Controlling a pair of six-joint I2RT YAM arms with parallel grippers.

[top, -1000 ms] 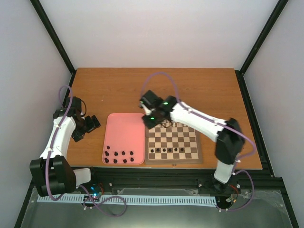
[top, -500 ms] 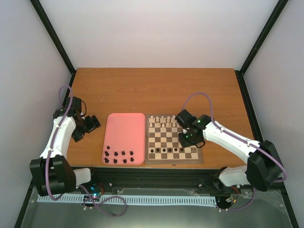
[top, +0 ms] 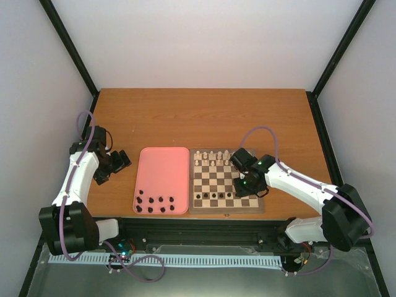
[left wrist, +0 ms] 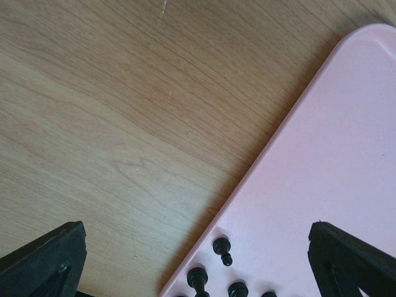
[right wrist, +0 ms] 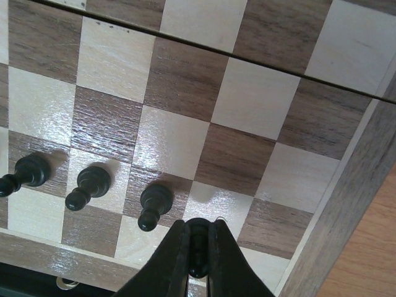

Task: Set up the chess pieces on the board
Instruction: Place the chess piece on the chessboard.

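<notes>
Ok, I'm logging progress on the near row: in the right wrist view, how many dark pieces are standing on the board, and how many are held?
Dark pieces standing on the board: 3
Dark piece held in the right gripper: 1
Total: 4

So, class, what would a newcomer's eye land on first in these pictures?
The bright pink tray, left of the board, with dark pieces clustered at its near edge. Then the right gripper, shut on a single dark piece by the board's near right corner, beside a standing row of others.
</notes>
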